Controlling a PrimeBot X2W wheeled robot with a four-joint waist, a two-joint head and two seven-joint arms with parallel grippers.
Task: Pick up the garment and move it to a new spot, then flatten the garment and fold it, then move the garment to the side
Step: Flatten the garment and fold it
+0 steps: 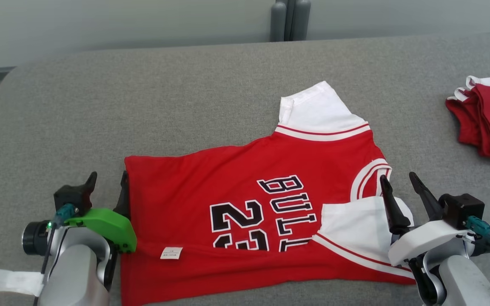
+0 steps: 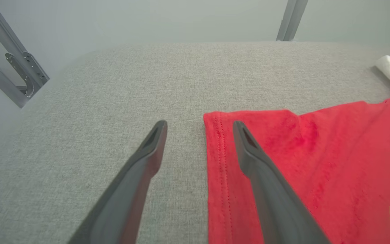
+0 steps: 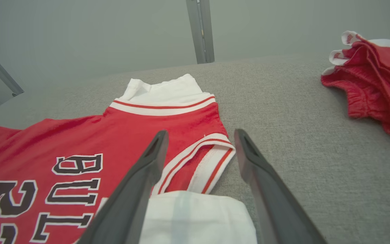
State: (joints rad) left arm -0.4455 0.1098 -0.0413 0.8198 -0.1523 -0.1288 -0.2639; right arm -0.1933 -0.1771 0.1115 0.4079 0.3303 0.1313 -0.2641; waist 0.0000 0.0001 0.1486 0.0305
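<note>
We see the red jersey (image 1: 245, 191) lying spread on the grey padded tabletop (image 1: 185, 93), front-centre in head view, hem twd the robot's left, neck twd its right. The near edge is folded up over the body, so the bottom of the black-and-white lettering and number is covered. A small white tag (image 1: 171, 253) sits on that folded strip. One white sleeve (image 1: 313, 108) sticks out on the far side. The other white sleeve (image 1: 357, 227) lies folded onto the red, near the R arm.

L gripper (image 1: 109, 174): fingers wide apart, nothing between them but cloth edge and tabletop. In L wrist view the jersey's hem corner falls in the gap. One finger (image 2: 266, 189) is over red fabric just inside the stitched hem, the other over bare grey. We can't tell whether the tips touch the cloth.

R gripper (image 1: 397, 175): fingers also spread, gripping nothing. In R wrist view the striped neck trim (image 3: 212, 162) lies betw. them. One finger crosses the red body beside the letters, the other is over bare grey just past the trim. The folded white sleeve sits low betw. the finger bases.

A pile of red-and-white garments (image 1: 489, 119) lies well apart, at the far R of the tabletop.
</note>
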